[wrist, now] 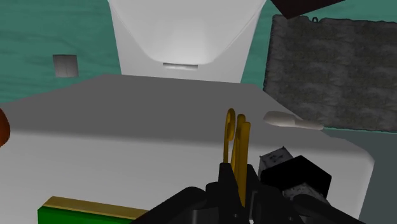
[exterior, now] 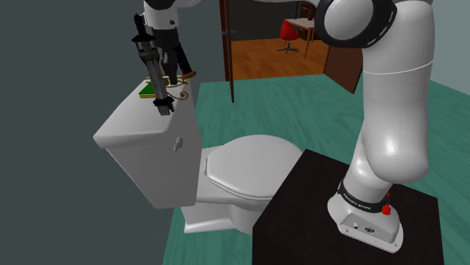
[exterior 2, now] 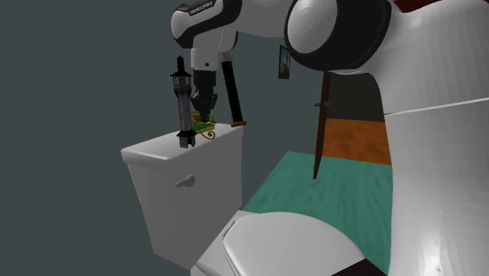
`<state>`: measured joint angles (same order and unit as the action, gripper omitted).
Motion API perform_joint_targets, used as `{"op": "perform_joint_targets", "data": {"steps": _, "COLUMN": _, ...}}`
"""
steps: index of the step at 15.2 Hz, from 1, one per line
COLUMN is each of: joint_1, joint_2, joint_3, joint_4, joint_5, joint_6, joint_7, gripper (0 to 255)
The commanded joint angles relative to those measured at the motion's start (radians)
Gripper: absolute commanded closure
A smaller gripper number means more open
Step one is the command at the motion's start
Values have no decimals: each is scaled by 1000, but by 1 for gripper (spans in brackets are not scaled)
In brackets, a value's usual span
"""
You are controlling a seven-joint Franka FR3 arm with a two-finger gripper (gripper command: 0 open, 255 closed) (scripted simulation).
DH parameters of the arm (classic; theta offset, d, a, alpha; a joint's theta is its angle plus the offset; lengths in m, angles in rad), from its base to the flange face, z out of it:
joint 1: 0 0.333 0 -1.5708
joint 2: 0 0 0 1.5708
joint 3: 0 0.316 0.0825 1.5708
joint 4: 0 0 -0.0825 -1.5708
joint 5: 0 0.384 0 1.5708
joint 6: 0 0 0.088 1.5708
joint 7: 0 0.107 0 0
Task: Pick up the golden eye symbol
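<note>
The golden eye symbol (wrist: 235, 141) is a thin gold piece seen edge-on, standing up between my gripper's (wrist: 236, 183) black fingers, which clasp it. It hangs over the grey lid of the toilet tank (wrist: 146, 108). From the shoulder view my gripper (exterior: 173, 81) points down at the far end of the tank lid (exterior: 124, 128), a gold curl (exterior: 181, 97) showing just below it. The second exterior view has the gripper (exterior 2: 205, 110) above the same gold curl (exterior 2: 209, 135). Whether the symbol still touches the lid I cannot tell.
A black lantern-like post (exterior: 153, 68) leans on the lid right beside my gripper. A green slab with a gold edge (wrist: 79, 210) lies under the hand. A dark stick with a brown foot (exterior 2: 232, 92) stands behind. The toilet seat (exterior: 248, 162), the dark stand (exterior: 301, 218) and an open doorway lie nearby.
</note>
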<state>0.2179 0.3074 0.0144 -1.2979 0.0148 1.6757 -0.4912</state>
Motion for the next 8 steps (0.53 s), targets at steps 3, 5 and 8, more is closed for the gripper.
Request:
{"op": "perform_joint_targets", "data": {"steps": 3, "joint_1": 2, "joint_2": 19, "joint_3": 1, "joint_4": 83, "joint_5": -1, "joint_6": -64, "joint_7": 3, "gripper": 255}}
{"op": "perform_joint_targets", "data": {"steps": 5, "joint_1": 2, "joint_2": 32, "joint_3": 1, "joint_4": 129, "joint_5": -1, "joint_6": -98, "joint_7": 4, "gripper": 255}}
{"op": "perform_joint_targets", "data": {"steps": 8, "joint_1": 2, "joint_2": 48, "joint_3": 1, "joint_4": 183, "joint_5": -1, "joint_6": -136, "joint_7": 4, "gripper": 255}}
